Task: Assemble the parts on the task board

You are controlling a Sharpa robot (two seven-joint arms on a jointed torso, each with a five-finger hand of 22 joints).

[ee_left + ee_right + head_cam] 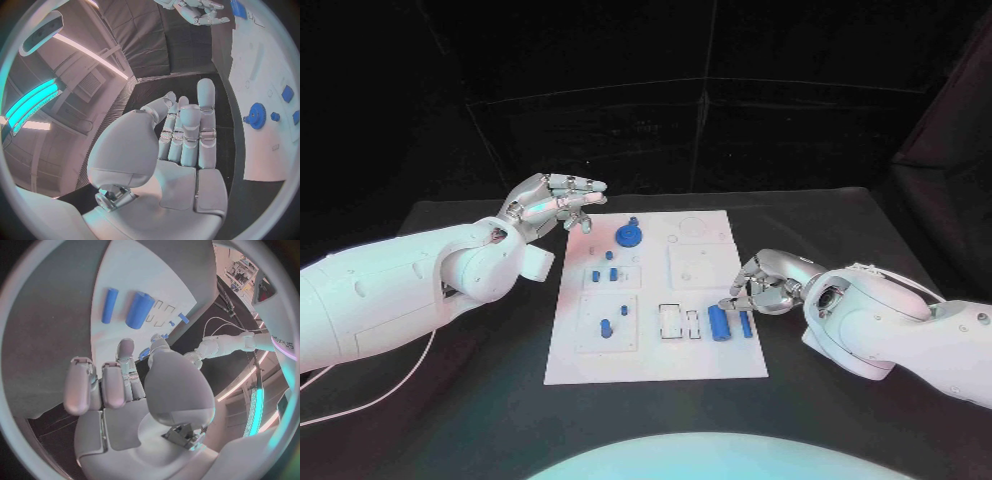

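Note:
The white task board (678, 360) lies in the middle of the black table. On it are a blue gear (630, 237), small blue pieces (604, 272), a blue peg (606, 327), a thick blue cylinder (720, 323) and a thin one (746, 323). My left hand (557, 200) hangs above the board's far left corner with its fingers straight and nothing in it. The left wrist view has that hand (181, 140) beside the gear (256, 116). My right hand (764, 282) hovers at the board's right edge, just behind the cylinders, fingers curled in on nothing. Past that hand (125, 385) lie the thick cylinder (139, 310) and the thin one (110, 305).
Small outlined slots (678, 321) sit on the board left of the thick cylinder. Black table (473, 400) runs all round the board. A white cable (365, 395) trails from my left arm over the table's left side.

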